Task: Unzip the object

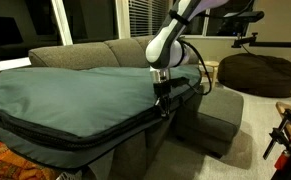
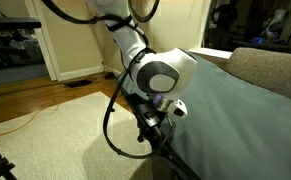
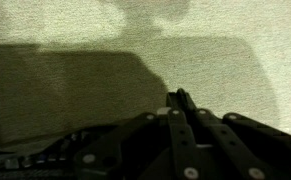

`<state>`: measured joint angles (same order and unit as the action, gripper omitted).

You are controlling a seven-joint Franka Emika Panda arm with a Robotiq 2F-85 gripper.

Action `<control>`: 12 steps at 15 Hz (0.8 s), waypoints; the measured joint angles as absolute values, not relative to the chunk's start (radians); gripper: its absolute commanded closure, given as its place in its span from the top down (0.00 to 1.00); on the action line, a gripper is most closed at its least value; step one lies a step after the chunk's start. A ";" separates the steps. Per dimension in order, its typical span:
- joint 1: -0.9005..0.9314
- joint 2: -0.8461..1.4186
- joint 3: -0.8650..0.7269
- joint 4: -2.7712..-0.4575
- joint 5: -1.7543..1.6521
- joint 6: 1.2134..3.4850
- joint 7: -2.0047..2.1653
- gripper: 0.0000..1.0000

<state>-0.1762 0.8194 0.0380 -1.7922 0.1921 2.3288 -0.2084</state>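
The object, a very large flat teal-grey padded bag (image 1: 75,92), lies across the sofa and also shows in an exterior view (image 2: 240,120). A dark zipper band (image 1: 85,137) runs round its edge. My gripper (image 1: 163,96) hangs at the bag's tapering end, right at the zipper edge; it also shows in an exterior view (image 2: 150,127). In the wrist view the fingers (image 3: 179,97) are pressed together to a point over pale carpet, with a strip of zipper (image 3: 40,157) at the lower left. Nothing can be made out between the fingertips.
The grey sofa (image 1: 217,118) carries the bag; its arm also shows in an exterior view (image 2: 275,70). A dark brown beanbag (image 1: 260,72) sits on the floor beyond. A cable loop (image 2: 113,105) hangs off the arm. Pale carpet (image 2: 55,130) lies beside the sofa.
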 measured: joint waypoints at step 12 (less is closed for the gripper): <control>-0.044 0.797 0.032 -1.791 0.101 2.319 -0.084 0.05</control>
